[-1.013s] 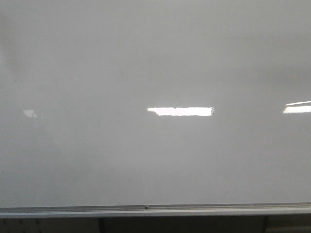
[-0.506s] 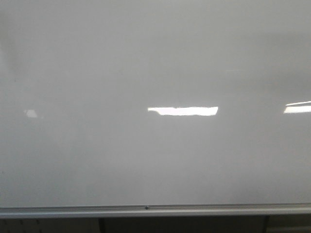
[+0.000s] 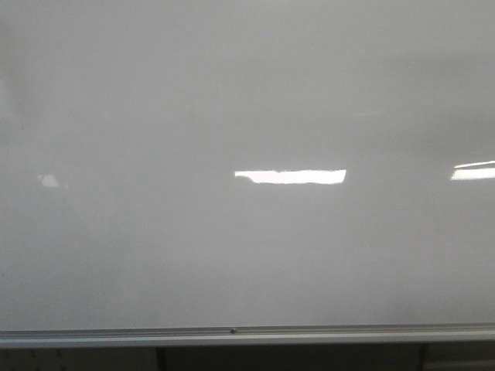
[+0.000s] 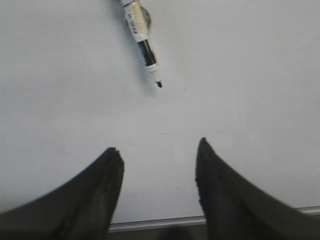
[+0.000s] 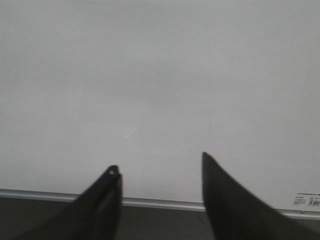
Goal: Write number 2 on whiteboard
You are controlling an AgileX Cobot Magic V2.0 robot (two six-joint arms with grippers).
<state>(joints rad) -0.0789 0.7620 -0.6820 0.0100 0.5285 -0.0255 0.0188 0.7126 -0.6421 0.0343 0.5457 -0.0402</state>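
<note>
Front view: whiteboard fills nearly the whole frame, bare grey-white with two bright glare bars, one mid-frame and one at the right edge. Silver rail runs along the lower edge, dark gap under it. No arm shows in this view, so the whole board face is open. No "2" visible on the board in any view. Left wrist view: left pincer open, two dark fingers spread wide with nothing between them, held off the board and pointing at it, tips just above the rail. A marker lies against the board beyond the fingers, tilted, black tip uncapped and pointing toward the pincer, well apart from it. Right wrist view: right pincer also open and empty, fingers spread, facing blank board near the rail; a small label sits at the board's lower corner, text too small to read.
</note>
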